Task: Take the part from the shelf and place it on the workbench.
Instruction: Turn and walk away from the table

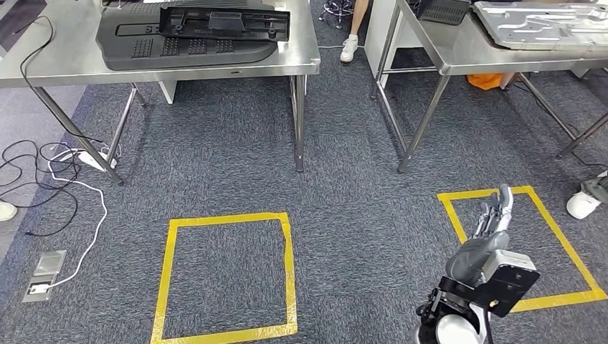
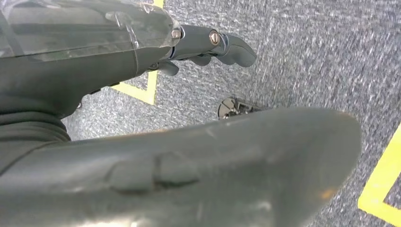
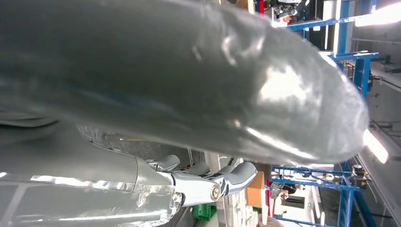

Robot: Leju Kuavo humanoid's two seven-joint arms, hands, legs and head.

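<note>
The right hand [image 1: 493,218] reaches forward over the grey carpet [image 1: 344,193], above the right-hand square of yellow tape [image 1: 459,215]. Its fingers [image 1: 502,204] lie straight and apart, and it holds nothing. In the right wrist view the right hand [image 3: 189,109] shows its thick thumb across the picture and its fingers [image 3: 222,177] stretched out with nothing between them; blue racking [image 3: 340,47] stands behind.

In the left wrist view the left hand [image 2: 189,151] hangs over the carpet, its thumb large in front and its darker fingers [image 2: 222,45] extended, loose, gripping nothing. Yellow tape [image 2: 142,92] runs on the floor beneath it.

Further out, a second yellow square [image 1: 229,276] is marked on the carpet to the left. Beyond the squares stand two steel tables. On the left table [image 1: 64,61] lie black plastic parts [image 1: 186,36], a wide flat panel with a narrower ribbed piece on top of it; their long axis runs left to right along the table, roughly parallel to its near edge. On the right table [image 1: 459,50] rests a grey metal panel [image 1: 545,21], lying flat, its long side also running left to right. Which of these is the task's part cannot be told.

White and black cables [image 1: 64,179] trail over the floor at the left, near a floor socket [image 1: 44,276]. A person's leg and white shoe [image 1: 349,49] show between the tables, and another shoe [image 1: 584,204] lies at the right edge.
</note>
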